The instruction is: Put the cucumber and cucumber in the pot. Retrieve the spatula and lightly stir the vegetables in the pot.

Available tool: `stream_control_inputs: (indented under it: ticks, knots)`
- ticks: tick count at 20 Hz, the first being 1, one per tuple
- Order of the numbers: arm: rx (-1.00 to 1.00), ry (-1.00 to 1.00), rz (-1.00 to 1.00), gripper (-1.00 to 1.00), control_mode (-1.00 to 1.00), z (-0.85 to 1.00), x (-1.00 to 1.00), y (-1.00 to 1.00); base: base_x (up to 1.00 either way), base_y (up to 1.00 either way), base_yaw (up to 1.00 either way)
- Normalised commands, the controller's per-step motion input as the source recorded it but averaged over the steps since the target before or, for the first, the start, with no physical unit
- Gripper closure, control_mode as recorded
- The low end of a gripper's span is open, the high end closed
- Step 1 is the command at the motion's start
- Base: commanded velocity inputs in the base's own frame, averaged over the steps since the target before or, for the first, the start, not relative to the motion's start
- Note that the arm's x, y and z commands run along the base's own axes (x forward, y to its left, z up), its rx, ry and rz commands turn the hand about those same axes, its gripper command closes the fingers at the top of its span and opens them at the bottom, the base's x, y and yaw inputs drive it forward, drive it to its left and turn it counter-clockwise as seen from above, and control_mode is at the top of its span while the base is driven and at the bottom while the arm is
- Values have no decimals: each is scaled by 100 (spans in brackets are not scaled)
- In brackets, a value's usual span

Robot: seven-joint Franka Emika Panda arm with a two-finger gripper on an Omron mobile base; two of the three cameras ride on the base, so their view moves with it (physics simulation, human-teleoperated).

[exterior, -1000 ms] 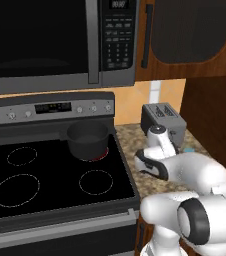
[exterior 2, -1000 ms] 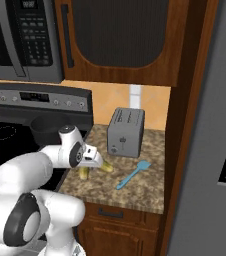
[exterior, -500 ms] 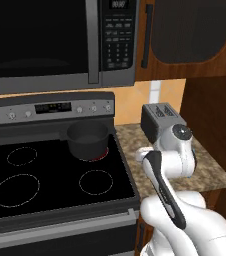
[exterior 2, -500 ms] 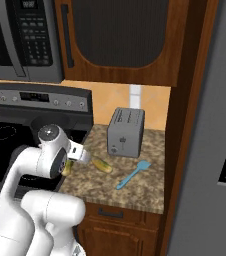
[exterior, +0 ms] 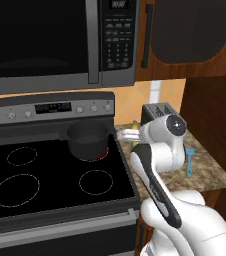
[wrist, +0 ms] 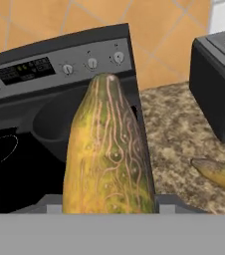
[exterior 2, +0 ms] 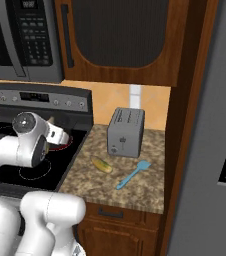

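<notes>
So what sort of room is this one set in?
A home kitchen, rendered: a black glass-top stove with a microwave above it, and a toaster on a speckled stone counter under wooden cabinets.

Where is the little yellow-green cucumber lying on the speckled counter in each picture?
Left base view: I cannot pick it out.
Right base view: the loose yellow-green cucumber lies on the speckled brown counter, in front of the grey metal toaster.
Hand view: its end pokes in at the right edge, below the toaster.
Shared landmark: the toaster.
</notes>
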Motion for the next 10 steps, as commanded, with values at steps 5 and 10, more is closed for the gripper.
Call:
stream_control_inputs:
  ticks: [5, 10]
  knots:
    - [20, 0, 0, 100, -100, 20, 30, 43, 0, 0, 0]
    - [24, 0, 0, 100, -100, 0, 55, 31, 0, 0, 0]
